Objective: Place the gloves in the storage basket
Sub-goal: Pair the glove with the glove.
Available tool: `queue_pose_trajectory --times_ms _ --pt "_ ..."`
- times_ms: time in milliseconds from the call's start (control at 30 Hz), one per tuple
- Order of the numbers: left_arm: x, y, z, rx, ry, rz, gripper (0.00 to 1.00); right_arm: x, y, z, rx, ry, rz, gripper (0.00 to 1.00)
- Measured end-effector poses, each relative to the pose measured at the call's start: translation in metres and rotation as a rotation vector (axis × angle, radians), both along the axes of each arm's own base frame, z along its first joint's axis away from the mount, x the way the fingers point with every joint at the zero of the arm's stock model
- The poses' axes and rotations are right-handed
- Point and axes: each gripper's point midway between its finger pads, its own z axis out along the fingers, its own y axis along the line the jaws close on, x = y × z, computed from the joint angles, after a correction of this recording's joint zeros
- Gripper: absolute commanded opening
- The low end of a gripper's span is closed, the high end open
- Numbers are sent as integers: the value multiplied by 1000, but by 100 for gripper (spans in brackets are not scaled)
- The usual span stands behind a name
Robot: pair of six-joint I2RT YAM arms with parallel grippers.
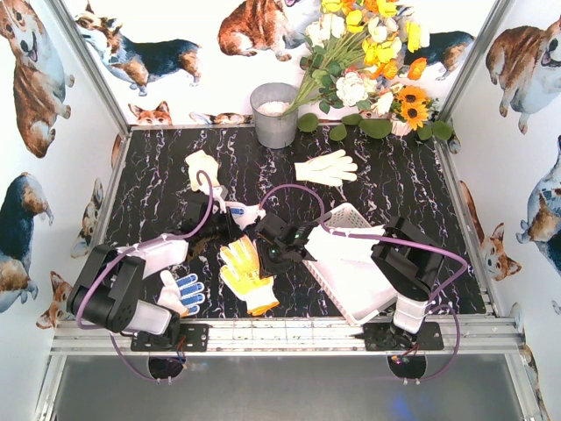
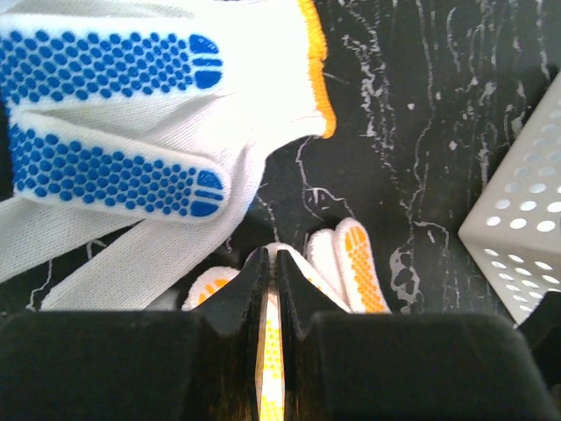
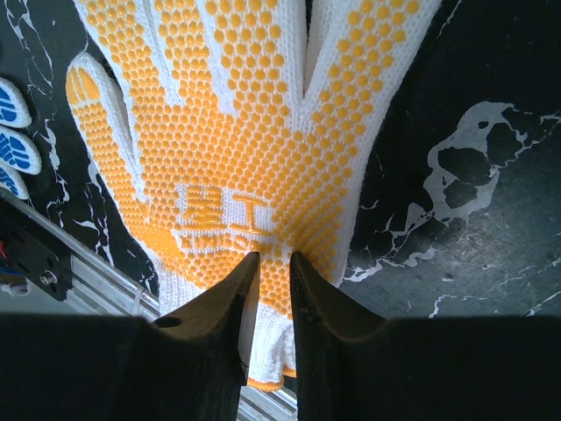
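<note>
Left wrist: left fingers (image 2: 256, 279) pinch the yellow glove (image 2: 359, 263) by a fingertip, basket (image 2: 517, 219) wall apart, rightward. Right fingers (image 3: 307, 294) are part open over its palm.

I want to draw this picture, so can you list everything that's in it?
Cream glove: one, cream, far left of table.
White glove: one, white, far middle.
Yellow-dotted glove: one, white and yellow, front middle.
Blue-dotted gloves: two, white and blue, one front left, one beyond the yellow glove.
Basket: one, white, front right.
Bucket: one, grey, back.
Flowers: one bunch, yellow, white, orange, back right.
Table: one, black marble.
Left hand, right hand: black, left shut on the yellow-dotted glove, right part open over it.
</note>
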Motion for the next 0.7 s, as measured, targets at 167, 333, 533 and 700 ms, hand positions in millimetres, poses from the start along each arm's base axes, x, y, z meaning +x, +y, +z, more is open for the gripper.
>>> queue_pose_trajectory --times_ms 167,333,533,700 --pt "0 7 -9 28 20 39 0 0 0 0 1 -1 1 26" --pt "0 12 -20 52 46 70 0 1 0 1 3 -6 6 31" --pt "2 20 -24 84 55 114 13 1 1 17 31 -27 12 41" --pt "0 25 -14 99 35 128 34 -1 0 45 78 -52 10 48"
